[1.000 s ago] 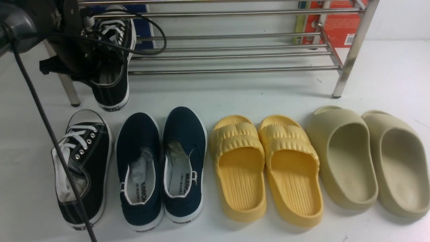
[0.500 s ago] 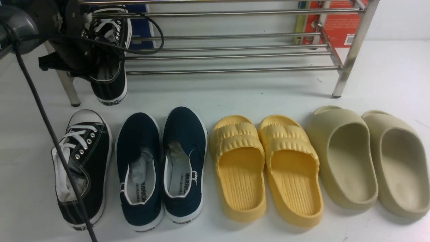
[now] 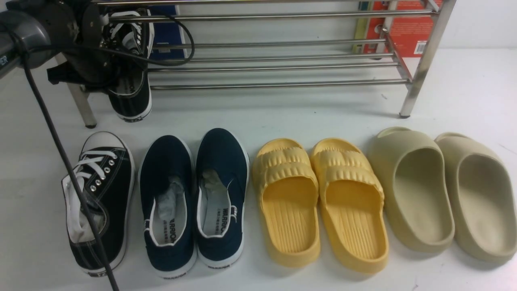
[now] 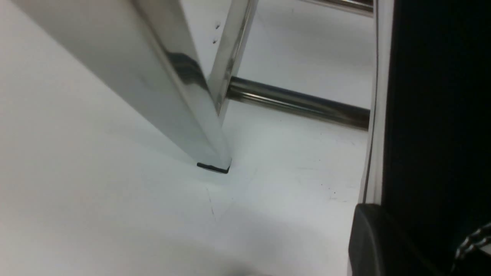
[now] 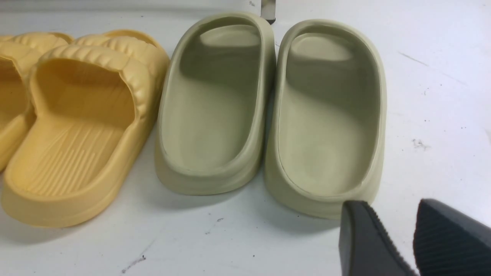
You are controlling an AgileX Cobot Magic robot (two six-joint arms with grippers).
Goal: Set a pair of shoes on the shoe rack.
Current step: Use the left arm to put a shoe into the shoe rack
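The shoe rack (image 3: 282, 85) stands at the back, a steel frame with thin rods. My left gripper (image 3: 99, 60) is shut on one black sneaker (image 3: 130, 95) at the rack's left end, toe between the rods and heel sticking out past the front rod. In the left wrist view the sneaker's black side (image 4: 433, 115) fills one edge beside a rack leg (image 4: 172, 96). The other black sneaker (image 3: 99, 194) lies on the table at front left. My right gripper (image 5: 389, 203) is open and empty, well above the table.
A pair of navy slip-ons (image 3: 194, 198), a pair of yellow slides (image 3: 319, 202) and a pair of beige slides (image 3: 444, 190) lie in a row in front of the rack. A black cable (image 3: 60, 161) hangs across the floor sneaker. Blue and red boxes stand behind the rack.
My left gripper has carried the sneaker further back and left into the rack's left end. Its heel now lies closer to the front rod. Nothing else has moved.
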